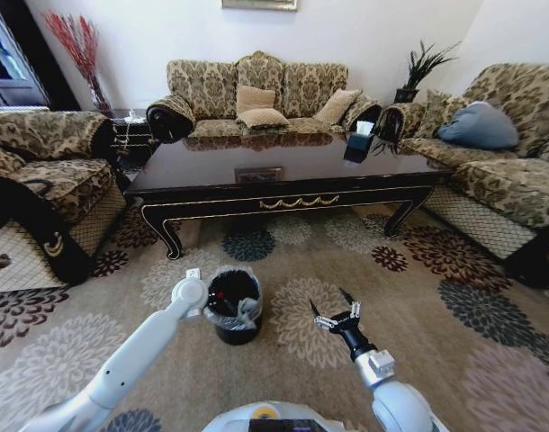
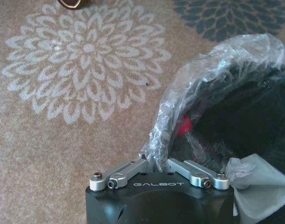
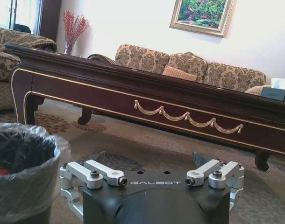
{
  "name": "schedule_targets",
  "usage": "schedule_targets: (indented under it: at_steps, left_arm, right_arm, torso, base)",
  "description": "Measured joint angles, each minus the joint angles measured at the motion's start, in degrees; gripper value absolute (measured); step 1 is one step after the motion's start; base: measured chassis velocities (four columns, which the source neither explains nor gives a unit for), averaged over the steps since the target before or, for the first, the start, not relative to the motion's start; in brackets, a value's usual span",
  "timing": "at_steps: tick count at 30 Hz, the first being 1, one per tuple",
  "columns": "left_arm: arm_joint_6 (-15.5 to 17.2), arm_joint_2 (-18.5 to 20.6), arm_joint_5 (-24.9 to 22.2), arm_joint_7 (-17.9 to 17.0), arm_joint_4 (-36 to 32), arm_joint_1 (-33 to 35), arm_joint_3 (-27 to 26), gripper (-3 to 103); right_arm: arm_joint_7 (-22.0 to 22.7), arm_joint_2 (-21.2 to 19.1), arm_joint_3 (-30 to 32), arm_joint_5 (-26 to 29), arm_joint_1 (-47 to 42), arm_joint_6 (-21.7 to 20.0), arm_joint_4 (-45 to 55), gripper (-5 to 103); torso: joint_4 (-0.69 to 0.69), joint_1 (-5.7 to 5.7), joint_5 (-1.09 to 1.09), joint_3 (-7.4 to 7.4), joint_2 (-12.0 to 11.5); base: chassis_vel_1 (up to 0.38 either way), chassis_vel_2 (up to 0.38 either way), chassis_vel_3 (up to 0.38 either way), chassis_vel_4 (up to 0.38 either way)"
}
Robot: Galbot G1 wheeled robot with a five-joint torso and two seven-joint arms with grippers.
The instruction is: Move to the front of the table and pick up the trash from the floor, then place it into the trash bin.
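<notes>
A: Biggest thing first. Where's the table?

B: At twelve o'clock from the robot, long side facing it, across the patterned rug. So the drive to its front looks finished.

A: And the bin?

B: On the rug at about eleven, close in, well short of the table. Its clear liner is ruffled over the rim; the left wrist view shows something red down inside.

A: The arms?

B: The left gripper sits right at the bin's rim, on its nine o'clock side. Its linkage is folded inward and the liner appears pinched between the fingers, so I'd call it closed on the bag. The right gripper hangs at about one o'clock, well to the right of the bin, fingers spread wide, holding nothing.

A: Which step, then?

B: I judge the drop-off into the bin. I can't make out any trash on the floor. Next would call for freeing the left fingers from the liner without tipping the bin.
</notes>
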Motion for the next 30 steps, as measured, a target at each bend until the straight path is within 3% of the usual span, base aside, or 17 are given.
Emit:
schedule_targets:
  at_steps: [11,19,23,25,27,30]
  left_arm:
    - [-0.1,2.8,-0.2,0.1,-2.3,4.7,-3.9,0]
    - [0.1,2.0,1.7,1.6,-2.3,6.6,-4.5,-1]
    - [0.6,1.9,4.1,3.3,-4.0,7.2,-4.5,20]
    - [0.7,2.2,5.4,4.0,-4.7,7.5,-4.5,20]
    - [0.8,3.0,9.0,5.5,-7.0,8.8,-5.4,31]
    - [0.8,3.9,10.3,6.4,-10.3,11.0,-7.2,42]
  right_arm:
    - [-0.1,0.2,-0.2,-0.2,0.0,0.0,-0.2,100]
    - [-0.1,0.2,-0.3,-0.3,-0.2,0.0,-0.1,100]
    - [-0.1,0.1,0.1,-0.3,-0.8,0.1,0.1,100]
    - [-0.1,0.1,0.2,-0.3,-0.9,0.1,0.1,100]
    - [-0.1,0.1,0.3,-0.2,-0.9,0.1,0.2,100]
    - [0.0,0.1,0.4,-0.1,-1.0,0.1,0.2,100]
  torso:
    - [0.0,0.0,0.02,0.0,0.0]
    - [0.0,0.0,0.03,-0.02,0.0]
    - [-0.03,0.0,-0.01,-0.01,0.0]
    - [-0.03,0.0,-0.01,-0.01,0.0]
    - [-0.03,0.0,0.01,-0.01,0.0]
    - [-0.02,0.0,0.01,-0.01,0.0]
  base:
    - [0.0,0.0,0.0,0.0]
    - [0.0,0.0,0.0,0.0]
    - [0.0,0.0,0.0,0.0]
    - [0.0,0.0,0.0,0.0]
    - [0.0,0.0,0.0,0.0]
    - [0.0,0.0,0.0,0.0]
